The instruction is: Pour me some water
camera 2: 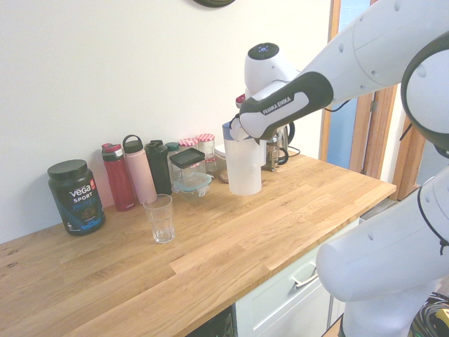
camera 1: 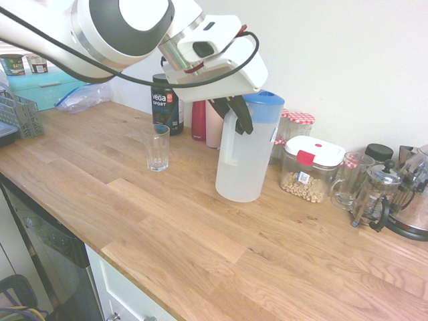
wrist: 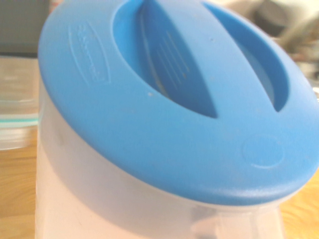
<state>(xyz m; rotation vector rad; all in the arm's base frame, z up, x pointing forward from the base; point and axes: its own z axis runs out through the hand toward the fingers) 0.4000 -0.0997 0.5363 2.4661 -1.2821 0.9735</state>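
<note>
The tall frosted jug point(camera 1: 244, 157) with a blue lid point(wrist: 164, 99) and white handle is held upright just above the wooden counter point(camera 1: 167, 221). Its lower part looks faintly darker, where the water point(camera 1: 241, 182) sits. My gripper point(camera 1: 233, 114) reaches down at the handle side of the jug, its black fingers on either side of the handle's top and closed against it. An empty clear glass point(camera 1: 158, 148) stands to the jug's left, about a jug's width away. In the second exterior view the jug point(camera 2: 244, 168) is behind my forearm and the glass point(camera 2: 161, 218) is in front of the bottles.
A black Vega tub point(camera 1: 167, 103) and several bottles point(camera 1: 206, 124) line the wall behind the glass. A lidded container of chickpeas point(camera 1: 311, 170), a glass mug point(camera 1: 349, 179) and a French press point(camera 1: 374, 197) stand right of the jug. A dish rack point(camera 1: 17, 115) sits far left.
</note>
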